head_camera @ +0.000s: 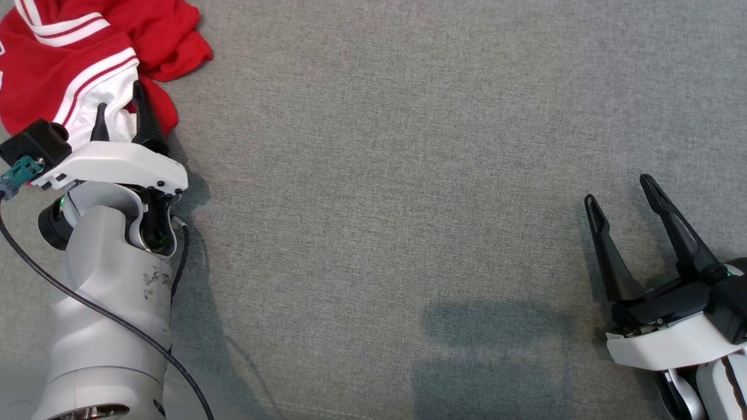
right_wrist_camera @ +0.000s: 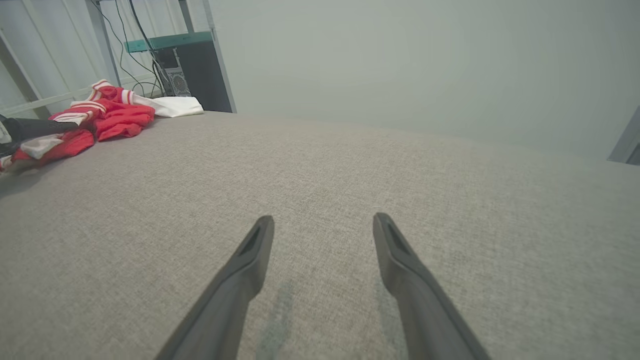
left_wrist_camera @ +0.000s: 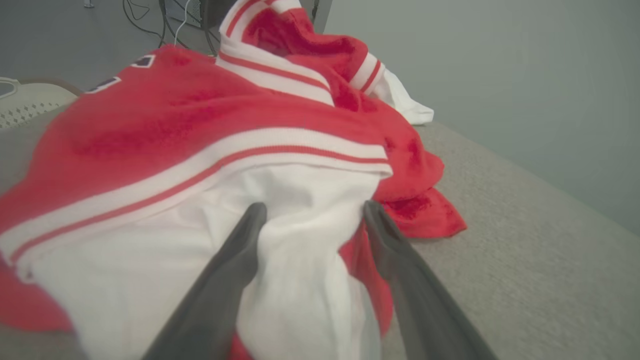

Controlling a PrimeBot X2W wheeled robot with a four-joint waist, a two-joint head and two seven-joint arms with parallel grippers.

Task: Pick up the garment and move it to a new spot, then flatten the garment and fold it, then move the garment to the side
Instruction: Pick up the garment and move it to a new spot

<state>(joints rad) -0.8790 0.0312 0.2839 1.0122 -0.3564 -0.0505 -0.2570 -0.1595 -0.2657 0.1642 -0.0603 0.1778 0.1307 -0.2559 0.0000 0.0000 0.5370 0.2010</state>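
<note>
The garment point(head_camera: 64, 52) is a crumpled red jersey with white panels and red-and-white striped trim, lying at the far left corner of the grey cloth-covered surface point(head_camera: 397, 175). My left gripper point(head_camera: 119, 108) is open, its two dark fingers pushed into the garment's near edge. In the left wrist view a bunched white fold of the garment point(left_wrist_camera: 200, 115) bulges between the spread fingers point(left_wrist_camera: 235, 270). My right gripper point(head_camera: 618, 191) is open at the lower right, low over bare cloth with nothing between its fingers. The right wrist view shows the garment point(right_wrist_camera: 110, 117) far off at the left.
Beyond the far edge of the surface stand a dark computer case point(right_wrist_camera: 200, 75), hanging cables point(left_wrist_camera: 145, 20) and a pale wall. A black cable point(head_camera: 87, 303) runs along my left forearm. A white perforated object point(left_wrist_camera: 30, 102) sits past the garment at the left.
</note>
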